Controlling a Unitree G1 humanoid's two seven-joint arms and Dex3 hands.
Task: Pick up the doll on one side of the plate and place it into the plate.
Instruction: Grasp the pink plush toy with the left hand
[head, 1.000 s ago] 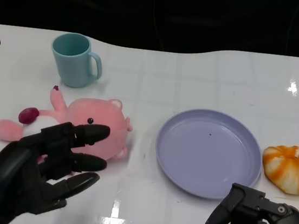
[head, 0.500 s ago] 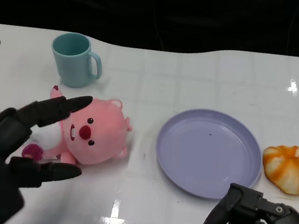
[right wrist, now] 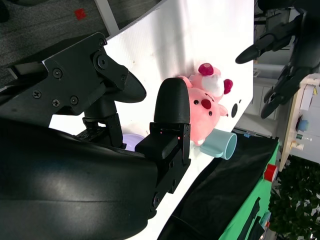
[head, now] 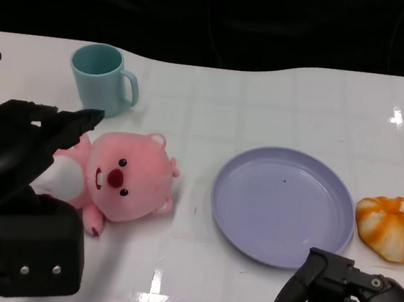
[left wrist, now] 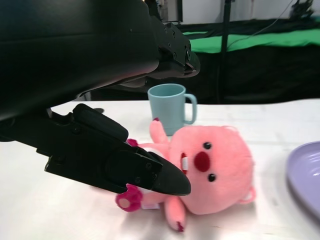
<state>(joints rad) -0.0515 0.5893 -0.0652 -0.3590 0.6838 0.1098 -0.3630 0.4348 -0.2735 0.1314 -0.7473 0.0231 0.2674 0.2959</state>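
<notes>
Fingers (head: 65,123) spread around pink doll (head: 121,176)

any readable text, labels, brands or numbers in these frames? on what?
None readable.
Mug: plain teal, no print.
Plate: plain purple, one dark speck only.
Doll: face features, no tag visible.
Background objects in the right wrist view: too small and blurred to read.

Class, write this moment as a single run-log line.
stage: reaching | left hand: open beside pink plush doll, not gripping | right hand: idle, empty | round lilac plate: empty
</notes>
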